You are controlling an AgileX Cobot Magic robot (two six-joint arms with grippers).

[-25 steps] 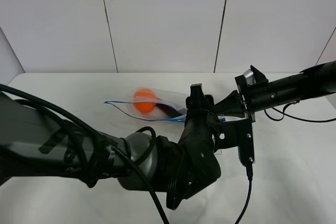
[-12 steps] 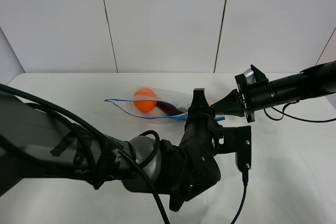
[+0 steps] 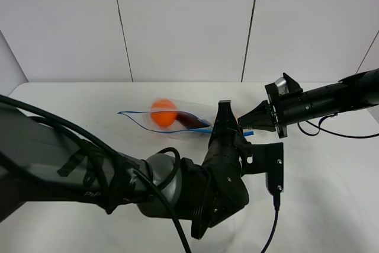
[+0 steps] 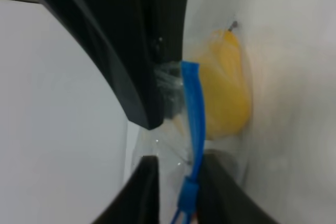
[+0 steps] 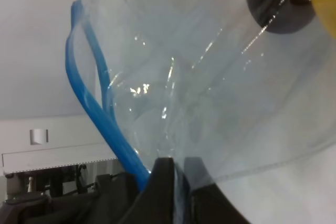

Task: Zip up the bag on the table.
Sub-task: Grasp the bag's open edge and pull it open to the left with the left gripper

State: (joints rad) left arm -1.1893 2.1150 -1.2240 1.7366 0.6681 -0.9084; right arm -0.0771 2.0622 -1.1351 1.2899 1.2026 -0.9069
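left wrist view: the blue zipper strip (image 4: 193, 108) runs between the left pincer (image 4: 179, 184) fingers.
whether that pincer grips it is unclear; the right pincer (image 5: 178, 179) is clenched on the bag (image 5: 220, 77) corner.

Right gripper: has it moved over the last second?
No. The right gripper sits below the foot of the same wall seam, fingers shut on the clear blue-zippered plastic bag.

**Bag's right end crowded, left and far sides open**

Bare table (image 3: 71, 102) is seen left of the bag (image 3: 169, 119) and behind it, up to the wall (image 3: 177, 28). The bag's right end is hemmed in by the left gripper (image 3: 224, 114) and the right gripper (image 3: 243, 124), set close together. The near side is blocked by the bulky left arm (image 3: 177, 188). The right side is crossed by the right arm (image 3: 323, 102) and a hanging cable (image 3: 273, 229).
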